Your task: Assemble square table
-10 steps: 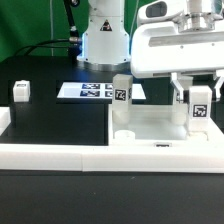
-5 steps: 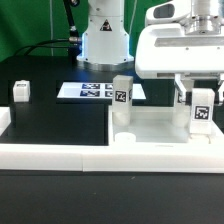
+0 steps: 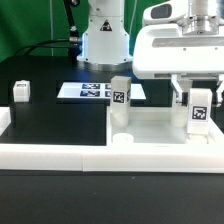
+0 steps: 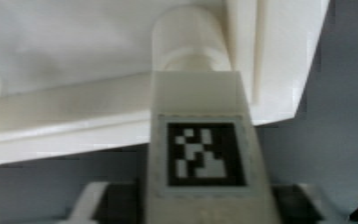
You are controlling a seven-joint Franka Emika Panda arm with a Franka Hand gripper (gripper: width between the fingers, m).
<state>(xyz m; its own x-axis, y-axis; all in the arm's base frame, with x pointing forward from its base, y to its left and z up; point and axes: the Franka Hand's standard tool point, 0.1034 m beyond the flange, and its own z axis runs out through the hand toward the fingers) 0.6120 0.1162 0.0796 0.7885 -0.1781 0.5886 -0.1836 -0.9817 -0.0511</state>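
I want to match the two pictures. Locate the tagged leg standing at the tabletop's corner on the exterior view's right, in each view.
Exterior view: the leg stands upright at the corner of the tabletop on the exterior view's right.
Wrist view: the leg fills the middle of the picture, seen close along its length.
Shared landmark: the white tabletop, which lies behind the leg in the wrist view.

no legible words or numbers, black-and-white pattern tags on the legs (image 3: 120, 98), on the marker board (image 3: 92, 91)
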